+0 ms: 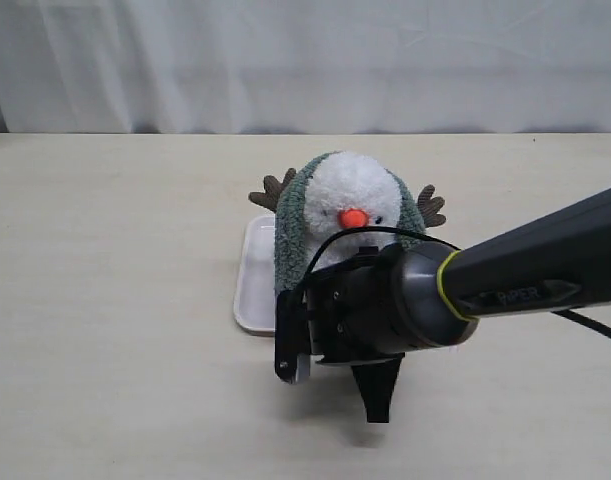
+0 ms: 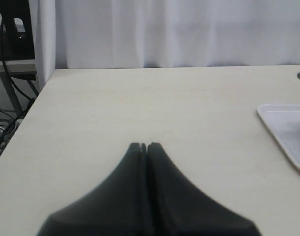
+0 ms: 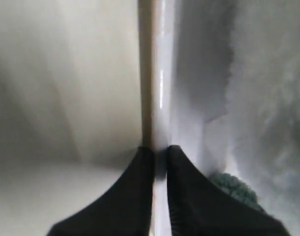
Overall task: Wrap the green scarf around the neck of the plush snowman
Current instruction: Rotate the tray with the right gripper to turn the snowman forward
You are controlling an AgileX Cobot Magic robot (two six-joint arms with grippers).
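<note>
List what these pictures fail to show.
- Exterior view: the black right arm hides the fluffy white plush snowman's lower body and the fuzzy grey-green knit scarf's ends.
- Right wrist view: close-up blur as the right gripper pinches the white rectangular tray's rim.
- Left wrist view: the frame edge cuts off that tray.

We were looking at a robotics lab or test bay rather than a home. A bare pale table (image 1: 105, 300) stood before a plain white curtain (image 1: 305, 60) hung as a backdrop, a black robot arm (image 1: 545, 265) reached over it, and loose cables (image 2: 6, 73) trailed past a metal stand (image 2: 12, 96) beside the table's edge.
</note>
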